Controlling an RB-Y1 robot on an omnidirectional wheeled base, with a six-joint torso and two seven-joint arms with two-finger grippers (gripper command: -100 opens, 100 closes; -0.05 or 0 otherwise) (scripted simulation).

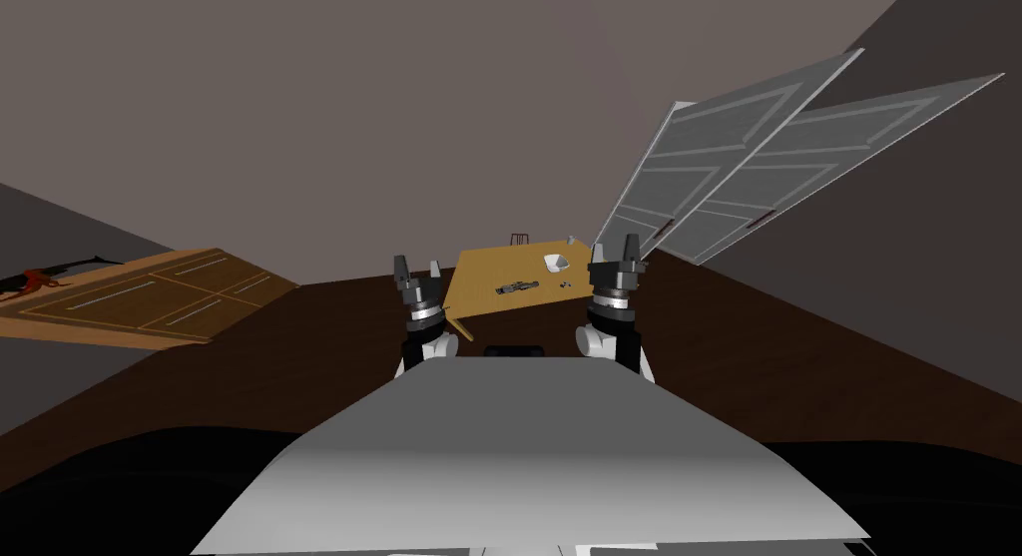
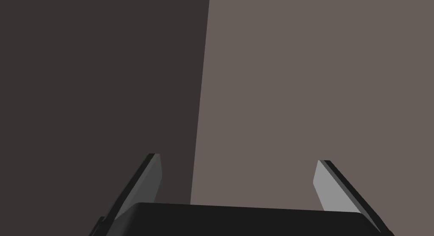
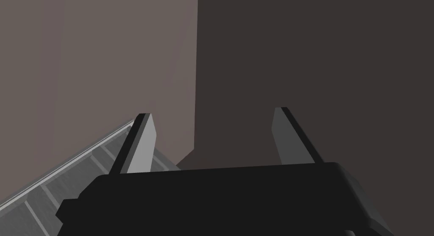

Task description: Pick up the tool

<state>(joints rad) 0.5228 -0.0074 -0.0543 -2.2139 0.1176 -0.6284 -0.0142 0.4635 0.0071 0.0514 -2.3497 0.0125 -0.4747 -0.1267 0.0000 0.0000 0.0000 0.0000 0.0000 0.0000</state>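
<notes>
A small dark tool (image 1: 515,286) lies on a tan wooden table (image 1: 489,276) ahead of me in the head view. My left gripper (image 1: 417,271) is raised to the table's left, short of the tool, fingers apart. My right gripper (image 1: 616,249) is raised by the table's right edge, also open. In the left wrist view my left gripper (image 2: 237,170) holds nothing and faces a wall corner. In the right wrist view my right gripper (image 3: 212,123) is empty too.
A white bowl-like object (image 1: 556,263) and a small dark item (image 1: 564,283) sit on the table to the right of the tool. Two grey panelled doors (image 1: 729,171) stand behind the table's right. A wooden cabinet front (image 1: 150,295) is at the left. Dark brown floor surrounds the table.
</notes>
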